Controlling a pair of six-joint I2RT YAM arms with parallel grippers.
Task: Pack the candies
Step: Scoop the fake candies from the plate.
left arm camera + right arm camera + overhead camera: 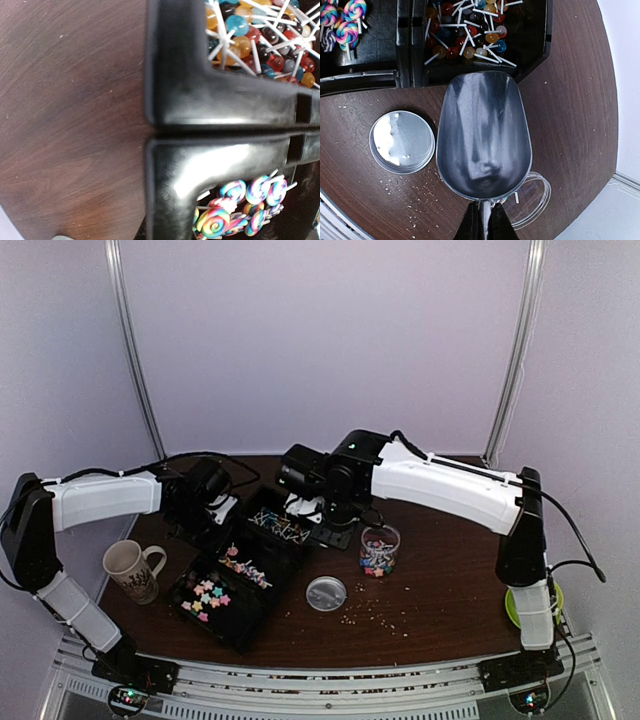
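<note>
The candies show as small multicoloured sweets in a clear jar [379, 552] and as star-shaped ones [207, 597] in the near compartment of a black tray [243, 638]. Swirl lollipops [235, 210] and ball lollipops [465, 35] fill its other compartments. My right gripper [481, 222] is shut on the handle of an empty metal scoop [482, 132], which hangs over the table between the tray and the jar [537, 200]. My left gripper [215, 512] sits at the tray's far-left edge. Its fingers do not show in its wrist view, where the tray shows on the right and bare table on the left.
The jar's round metal lid [326, 593] lies on the table by the tray. A patterned mug [133, 570] stands at the left. A green object [514, 606] sits at the right edge behind the right arm. Pale crumbs [375, 612] are scattered near the lid.
</note>
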